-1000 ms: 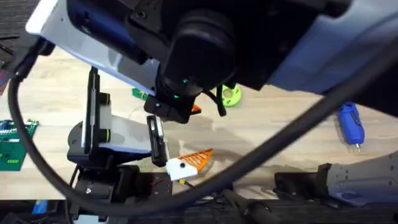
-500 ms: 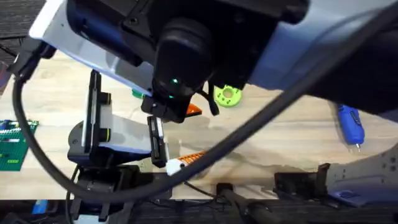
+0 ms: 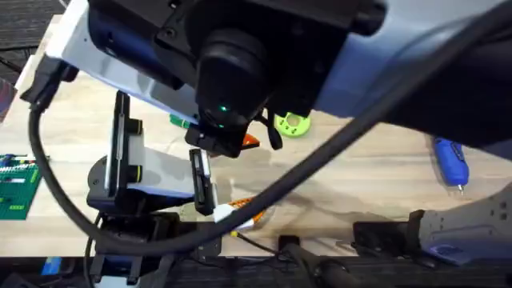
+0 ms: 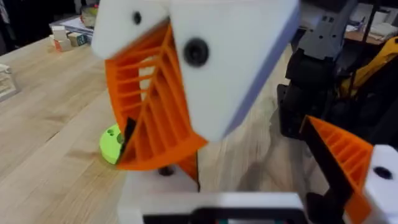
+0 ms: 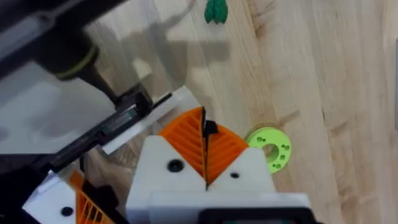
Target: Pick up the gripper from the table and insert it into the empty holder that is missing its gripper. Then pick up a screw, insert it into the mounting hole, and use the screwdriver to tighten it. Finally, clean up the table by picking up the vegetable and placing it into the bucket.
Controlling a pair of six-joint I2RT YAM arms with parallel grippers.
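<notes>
My right gripper (image 5: 205, 146) is shut, its orange pads pinching a small dark screw (image 4: 146, 118), which pokes out between them. In the overhead view the right gripper (image 3: 244, 142) hangs over the near-left part of the table (image 3: 360, 172). It is right at the white holder (image 4: 155, 183) with the orange gripper in it on my left gripper (image 4: 242, 158), which is open. The left gripper's other finger carries an orange tip (image 4: 342, 155). The blue screwdriver (image 3: 452, 162) lies at the far right. The dark-green vegetable (image 5: 216, 11) lies beyond the arms. The bucket is out of view.
A bright green disc with holes (image 3: 293, 123) lies just right of the right gripper. A green circuit board (image 3: 14, 188) sits at the table's left edge. The right arm's dark bulk and its cable (image 3: 336, 152) cross the overhead view. Small blocks (image 4: 62, 38) sit far off.
The right arm shifted a little to the left over the left gripper, then held nearly still. Its cable now covers more of the left gripper's orange tip.
</notes>
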